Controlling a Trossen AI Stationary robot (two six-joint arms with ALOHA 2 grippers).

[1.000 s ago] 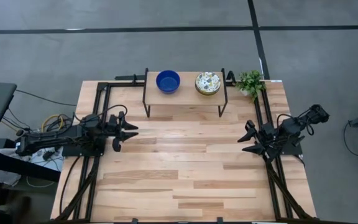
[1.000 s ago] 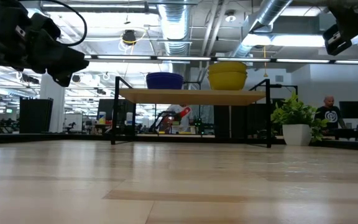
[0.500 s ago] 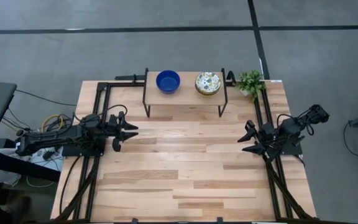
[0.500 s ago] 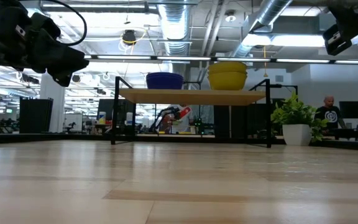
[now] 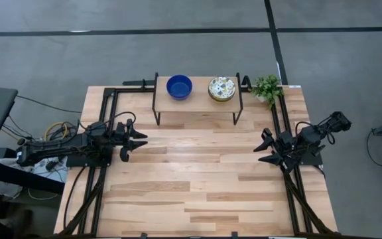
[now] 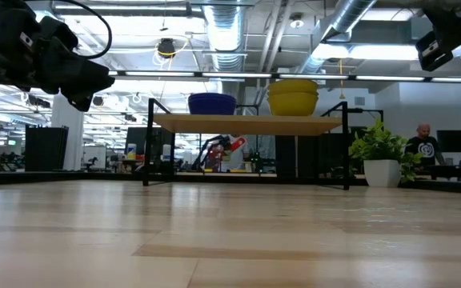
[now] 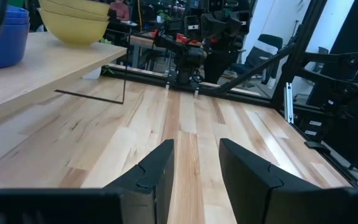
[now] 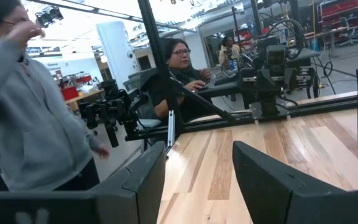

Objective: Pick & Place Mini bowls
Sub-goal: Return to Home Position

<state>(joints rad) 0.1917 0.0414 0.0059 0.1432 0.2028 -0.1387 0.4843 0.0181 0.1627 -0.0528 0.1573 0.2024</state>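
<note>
Two stacks on the shelf [image 5: 197, 103] at the table [image 5: 197, 189] far edge: blue mini bowls [image 5: 179, 86] and floral mini bowls [image 5: 221, 88], side by side, apart; left end effector [image 5: 135, 139] part open, empty, above table's left side; right end effector [image 5: 265, 147] part open, empty, above right side.

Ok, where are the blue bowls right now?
In the high view, the blue bowls sit on the shelf's left half, beside the floral bowls.
</note>
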